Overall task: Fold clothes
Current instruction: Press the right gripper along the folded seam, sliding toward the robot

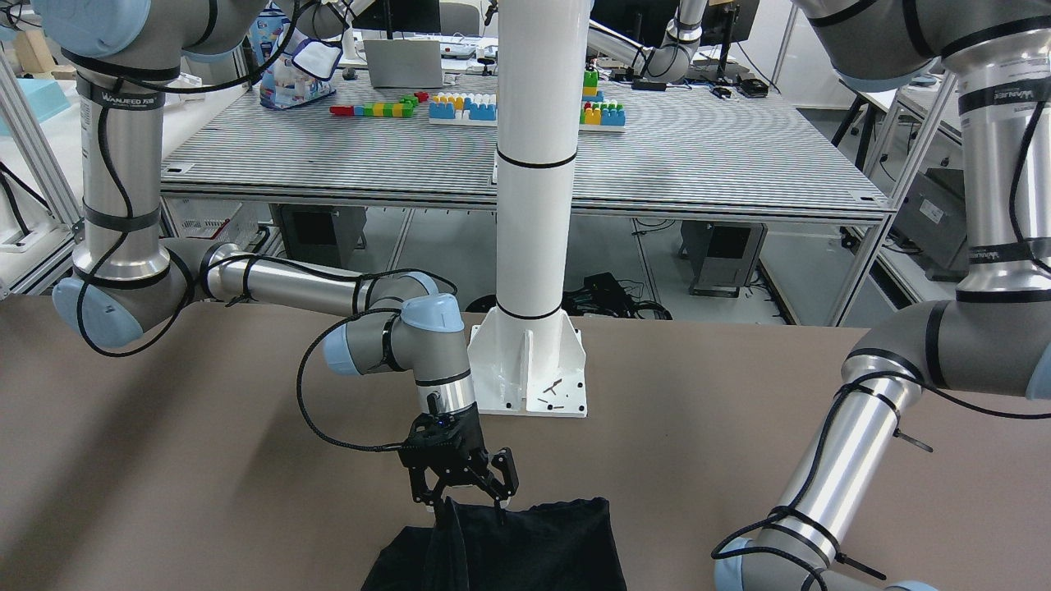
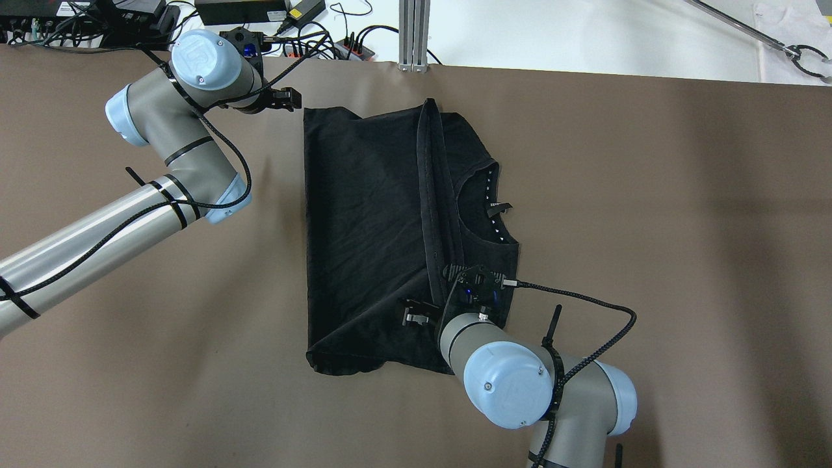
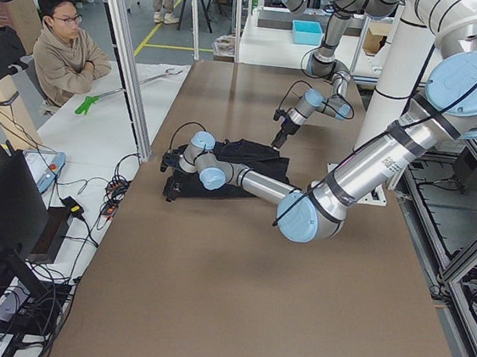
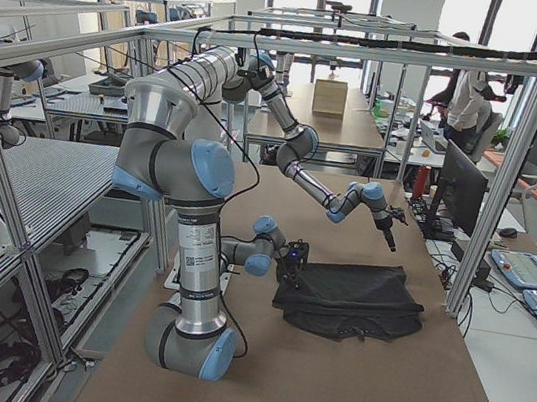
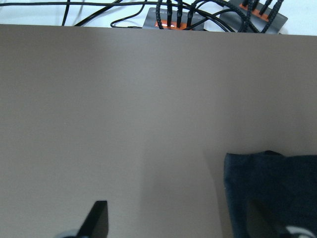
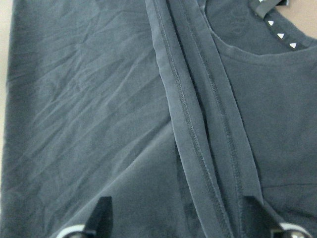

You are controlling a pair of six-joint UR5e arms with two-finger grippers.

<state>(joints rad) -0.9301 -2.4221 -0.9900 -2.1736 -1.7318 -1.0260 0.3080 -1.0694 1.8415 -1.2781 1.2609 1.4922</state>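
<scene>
In the front-facing view the right tool (image 1: 464, 501) points down with its jaws spread wide and nothing clamped. The black T-shirt (image 1: 534, 550) lies just beneath its tips and is cut off by the bottom edge. A ridge of cloth rises by one tip; whether they touch is unclear. The left arm (image 1: 854, 460) leaves the frame before its wrist shows.

From overhead the shirt lies on the brown tabletop (image 2: 650, 227), one side folded over so a hem band (image 2: 432, 188) runs beside the neckline (image 2: 490, 188). The right tool stands over the band's near end, mostly hidden beneath its own wrist, with one finger (image 2: 415, 316) poking out. The left tool (image 2: 273, 99) sits just beside the shirt's far corner, its jaws largely covered by the wrist.

In both side views the tools are too small to read; the shirt lies between them.

The left wrist camera shows that tool's fingers (image 5: 99, 223) wide apart over bare tabletop, holding nothing. The shirt corner lies under one finger, dark on dark. Power strips (image 5: 168, 22) are clipped by the top edge.

The right wrist camera is filled with shirt; the band passes between the open fingers, unpinched.
</scene>
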